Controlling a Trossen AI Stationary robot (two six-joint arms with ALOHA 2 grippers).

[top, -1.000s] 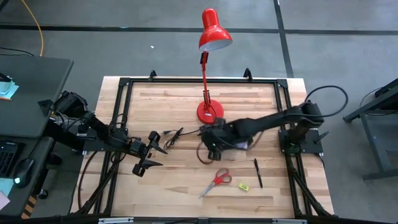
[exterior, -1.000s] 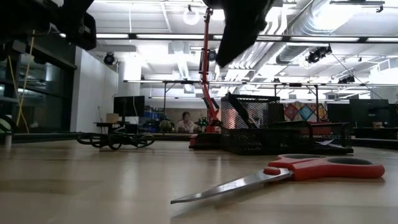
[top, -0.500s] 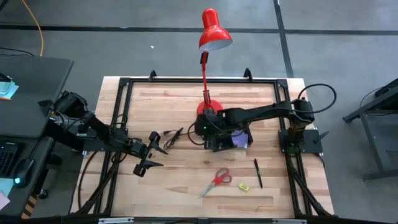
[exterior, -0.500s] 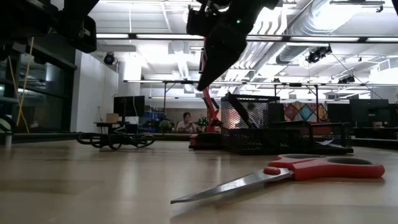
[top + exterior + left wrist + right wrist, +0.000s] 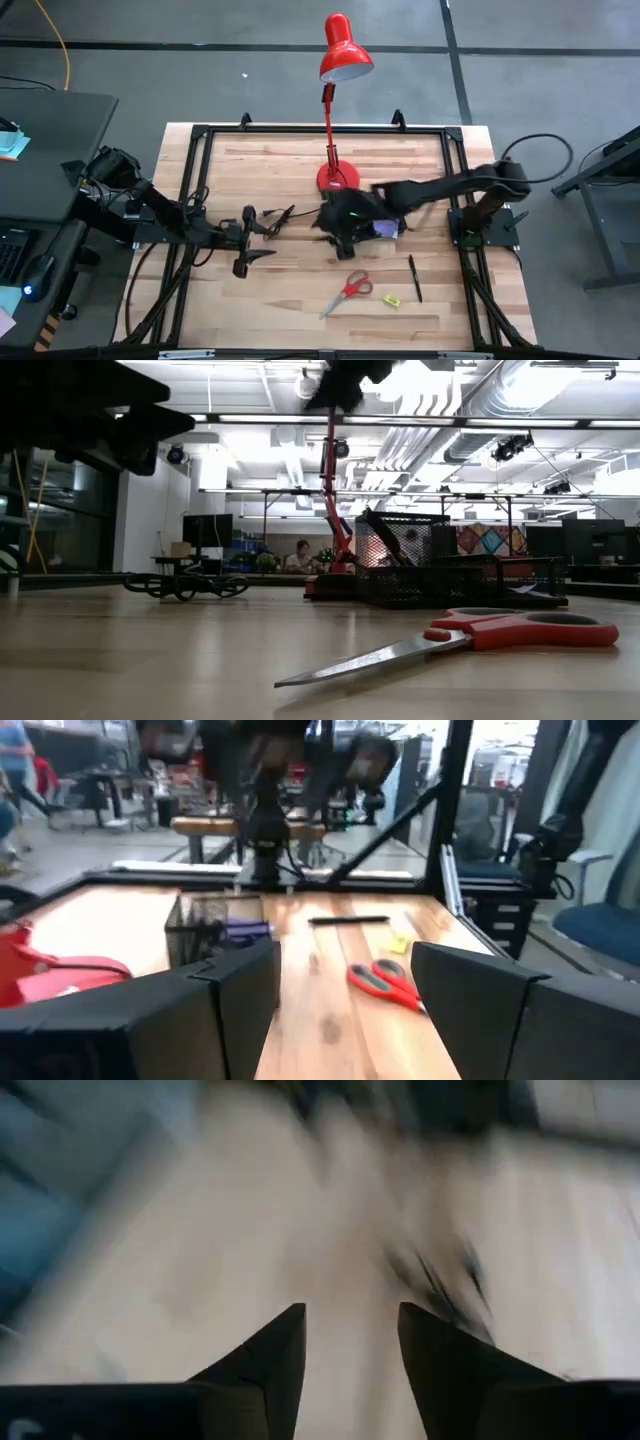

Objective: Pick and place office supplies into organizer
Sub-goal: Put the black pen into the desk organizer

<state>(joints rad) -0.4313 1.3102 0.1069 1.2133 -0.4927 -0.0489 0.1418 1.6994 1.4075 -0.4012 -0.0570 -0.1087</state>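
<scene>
Red lamp [image 5: 337, 60] base near organizer [image 5: 362, 222]; cable [image 5: 278, 217] beside left claw [image 5: 247, 238]

Robotics lab or industrial workshop, not a home. Wooden butcher-block table [image 5: 300, 290] bolted into a black metal frame [image 5: 325, 129], standing on a grey concrete floor [image 5: 200, 80] with dark taped lines. Low view shows a big open hall behind: exposed ceiling ducts [image 5: 520, 380], strip lighting [image 5: 250, 419], more workbenches [image 5: 185, 565], a person [image 5: 299, 556] seated far back. A grey desk [image 5: 45, 150] sits beside the table.
</scene>
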